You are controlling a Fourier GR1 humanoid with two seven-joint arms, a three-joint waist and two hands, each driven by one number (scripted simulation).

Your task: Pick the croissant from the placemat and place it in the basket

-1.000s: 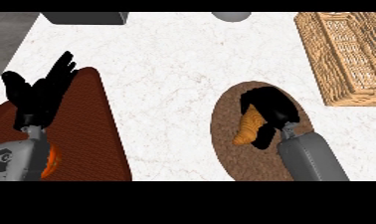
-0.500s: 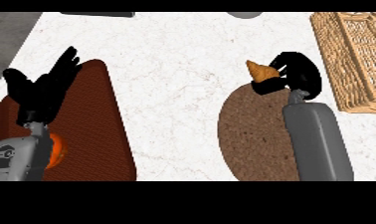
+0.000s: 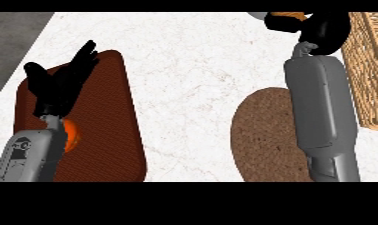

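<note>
We have the croissant [image 3: 288, 16] off the placemat [image 3: 266, 134] and up in our right hand [image 3: 325, 26], whose black fingers curl round it so that only an orange-brown end shows at the top of the head view. The hand sits just beside the basket [image 3: 363, 69], at its left edge, but not yet over its inside, as far as we can judge. So the pick looks done; what is left is to carry it across above the basket and let go. Our left hand [image 3: 63, 84] rests open, fingers up, over a reddish-brown mat [image 3: 111, 134], with something orange [image 3: 71, 136] beside the forearm.
</note>
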